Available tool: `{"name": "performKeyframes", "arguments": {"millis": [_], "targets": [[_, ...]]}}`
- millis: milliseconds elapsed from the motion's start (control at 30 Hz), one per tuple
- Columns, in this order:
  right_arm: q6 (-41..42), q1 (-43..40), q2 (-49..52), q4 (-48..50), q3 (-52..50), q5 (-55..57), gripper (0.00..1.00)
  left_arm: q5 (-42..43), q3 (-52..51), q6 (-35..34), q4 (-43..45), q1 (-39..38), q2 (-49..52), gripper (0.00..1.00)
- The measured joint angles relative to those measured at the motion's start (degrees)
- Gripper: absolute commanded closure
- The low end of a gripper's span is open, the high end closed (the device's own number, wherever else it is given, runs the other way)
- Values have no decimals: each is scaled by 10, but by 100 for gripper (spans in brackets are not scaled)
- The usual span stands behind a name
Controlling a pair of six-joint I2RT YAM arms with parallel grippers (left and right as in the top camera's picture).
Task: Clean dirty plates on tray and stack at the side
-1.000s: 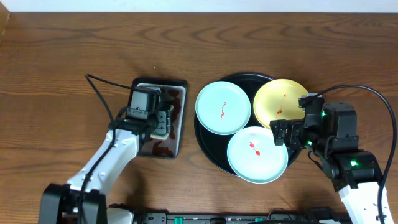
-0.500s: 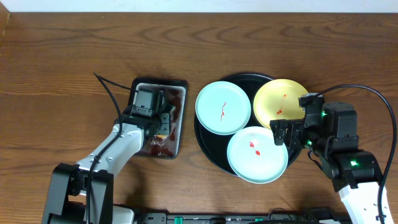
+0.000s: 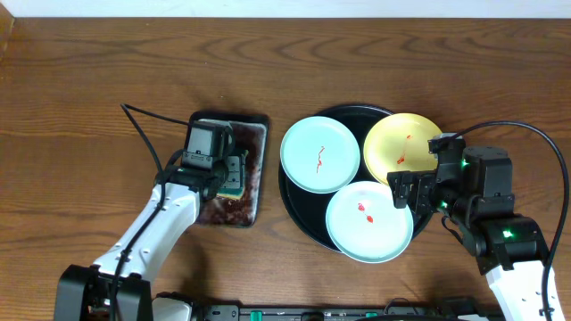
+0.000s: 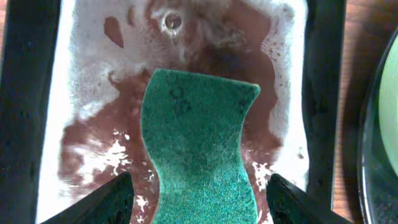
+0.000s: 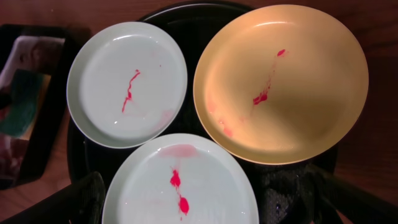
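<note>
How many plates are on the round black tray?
3, all on the tray: a pale green plate at left, a yellow plate at upper right, a pale green plate nearest the robot. None looks hidden.

Plate at 10 o'clock [image 3: 320,153]: pale mint, red squiggle.
Plate at 2 o'clock [image 3: 402,147]: yellow, red streak.
Plate at 6 o'clock [image 3: 368,221]: pale mint, red blobs.
Round tray [image 3: 290,201]: black.
Sponge [image 4: 199,149]: dark green.
Small tray [image 4: 22,112]: black rim, reddish-brown stains.
Tabletop [image 3: 268,71]: brown wood grain.
</note>
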Motion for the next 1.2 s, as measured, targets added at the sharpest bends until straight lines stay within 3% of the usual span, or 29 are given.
{"name": "performKeyframes", "arguments": {"millis": [233, 467, 533, 567, 900, 933, 967, 1000, 1200], "targets": [[0, 0, 1, 4, 0, 0, 1, 1, 0, 0, 11, 0, 39, 40], [0, 0, 1, 4, 0, 0, 1, 9, 0, -9, 32, 1, 75, 74], [0, 0, 1, 4, 0, 0, 1, 13, 0, -7, 35, 1, 75, 90], [0, 0, 1, 4, 0, 0, 1, 14, 0, -7, 36, 1, 75, 92], [-2, 0, 1, 2, 0, 1, 1, 14, 5, -7, 26, 1, 68, 92], [-3, 0, 1, 1, 0, 2, 1, 14, 5, -7, 23, 1, 62, 83], [-3, 0, 2, -1, 0, 2, 1, 14, 5, -7, 21, 1, 56, 56], [-3, 0, 4, -1, 0, 3, 1, 16, 5, -3, 19, 1, 47, 43], [-3, 0, 15, -1, 0, 4, 1, 20, 5, -7, 15, 1, 29, 42]]}}
